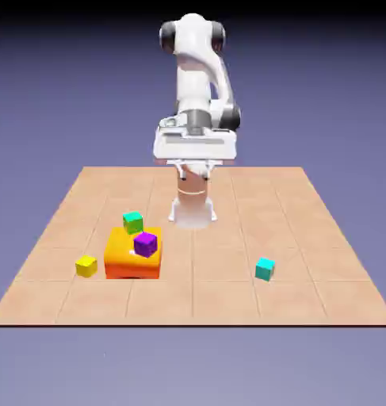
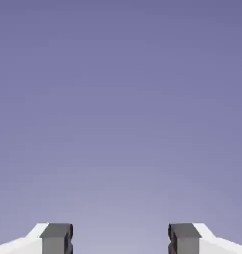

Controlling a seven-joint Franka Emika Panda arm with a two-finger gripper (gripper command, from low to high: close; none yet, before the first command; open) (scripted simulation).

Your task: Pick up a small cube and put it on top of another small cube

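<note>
Obs. Cyan cube (image 1: 265, 269) sits on the worktop (image 1: 227, 304), well apart from the orange block (image 1: 132, 265), toward the exterior view's right. Nothing touches it, so both sides should be reachable; a good first pick.

Claw (image 2: 121, 239): fingers spread, nothing between them. The hand view past the tips shows only plain backdrop, so it is not aimed at any cube. It hangs high near the arm's base, behind the block as the exterior view has it. I read this as a ready pose: the pick has not begun, and the wide gap would suit straddling a small cube.

Green cube (image 1: 133, 223), the intended support, shows at the block's far edge. Cannot tell whether it rests on the block or stands just behind it. If on the block, the release must be higher and gentle, since a knock could send it off.

Purple cube (image 1: 146, 244) appears tilted over the block's top, near the green one; likely a hazard on the approach to the stack. Yellow cube (image 1: 86, 266) is beside the block, toward the exterior view's left, and should be out of the way.

Next, in my judgement: turn the claw down over the cyan cube, square it to two opposite faces, then lower.
</note>
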